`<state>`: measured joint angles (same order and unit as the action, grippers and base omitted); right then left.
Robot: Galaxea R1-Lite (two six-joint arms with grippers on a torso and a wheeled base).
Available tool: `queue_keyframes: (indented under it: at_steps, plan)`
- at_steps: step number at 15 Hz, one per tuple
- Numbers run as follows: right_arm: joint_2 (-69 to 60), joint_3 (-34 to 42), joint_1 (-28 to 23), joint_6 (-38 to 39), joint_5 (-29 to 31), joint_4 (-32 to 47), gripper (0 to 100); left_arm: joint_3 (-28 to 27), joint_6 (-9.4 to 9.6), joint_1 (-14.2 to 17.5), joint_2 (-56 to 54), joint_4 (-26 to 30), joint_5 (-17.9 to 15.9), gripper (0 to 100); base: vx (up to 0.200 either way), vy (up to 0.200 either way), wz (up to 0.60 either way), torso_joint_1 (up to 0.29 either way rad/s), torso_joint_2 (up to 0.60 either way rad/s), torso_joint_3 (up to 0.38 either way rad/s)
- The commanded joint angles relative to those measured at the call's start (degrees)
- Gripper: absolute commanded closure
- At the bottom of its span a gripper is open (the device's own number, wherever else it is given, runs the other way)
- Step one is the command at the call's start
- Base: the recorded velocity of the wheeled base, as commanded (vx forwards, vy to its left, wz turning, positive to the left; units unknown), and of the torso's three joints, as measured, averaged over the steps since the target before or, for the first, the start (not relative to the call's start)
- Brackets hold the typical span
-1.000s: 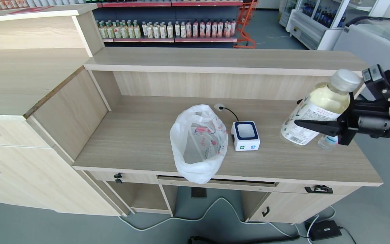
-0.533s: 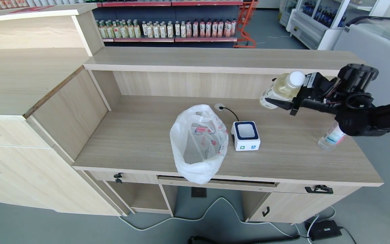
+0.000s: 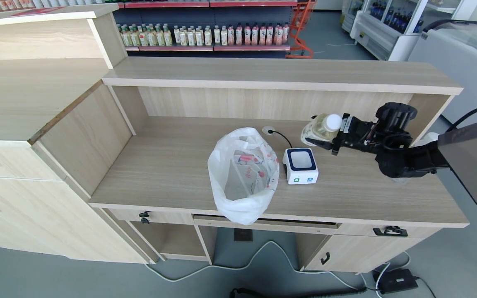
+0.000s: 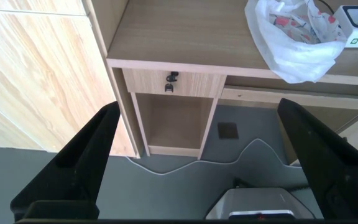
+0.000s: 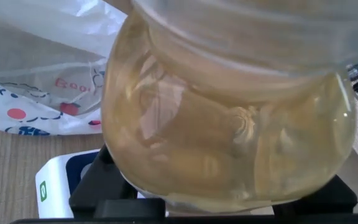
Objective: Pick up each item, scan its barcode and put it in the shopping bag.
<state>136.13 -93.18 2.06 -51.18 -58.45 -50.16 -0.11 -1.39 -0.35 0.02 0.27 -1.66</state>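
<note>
Right gripper (image 3: 315, 135) is clamped on the bottle (image 3: 319, 129) of pale yellow drink. The bottle lies tilted between the fingers, white cap back toward the wrist, base pointing out ahead of the gripper, and it is held clear above the surface (image 3: 172, 165). In the right wrist view the bottle (image 5: 229, 137) sits hard against the lens, with a dark finger (image 5: 104, 183) under it. The scanner (image 3: 300, 165) stands on the surface just below the gripper and slightly nearer the robot, window facing up; it is close to the bottle but not touching it. Beyond the scanner, on the side the bottle base points to, the white shopping bag (image 3: 242, 174) stands just beside it, mouth open upward. The scanner's black cable (image 3: 278, 134) runs back to a hole in the surface near the bottle base; nothing lies between bottle and scanner. A clear bottle (image 3: 430, 138) stands behind the right forearm, mostly hidden. The right arm reaches in low across the surface from the robot's right, forearm nearly level. Left gripper (image 4: 199, 107) is held high in front of the surface's edge, fingers (image 4: 101, 155) spread wide, holding nothing, the bag (image 4: 297, 43) ahead and to the right of it.
</note>
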Motion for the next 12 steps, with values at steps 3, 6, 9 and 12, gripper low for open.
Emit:
queue_keyframes:
  at_steps: [3,6,9,12]
  plan:
    - [1.9,0.0,0.7,-2.3,0.0,0.0,100,-0.1,-0.02,0.0,0.0,0.0,0.0,0,0.000,0.000,0.00,0.000,0.00,0.000]
    - [2.6,0.1,0.8,-4.5,0.0,0.0,100,0.0,-0.02,0.0,0.0,0.0,0.0,0,0.000,0.000,0.00,0.000,0.00,0.000]
    - [3.4,-0.2,1.2,-5.4,0.1,-0.1,100,0.0,-0.02,0.0,0.0,0.0,0.0,0,0.000,0.000,0.00,0.000,0.00,0.000]
    - [3.8,-0.5,1.2,-6.0,0.1,-0.3,100,0.0,-0.02,0.0,0.0,0.0,0.0,0,0.000,0.000,0.00,0.000,0.00,0.000]
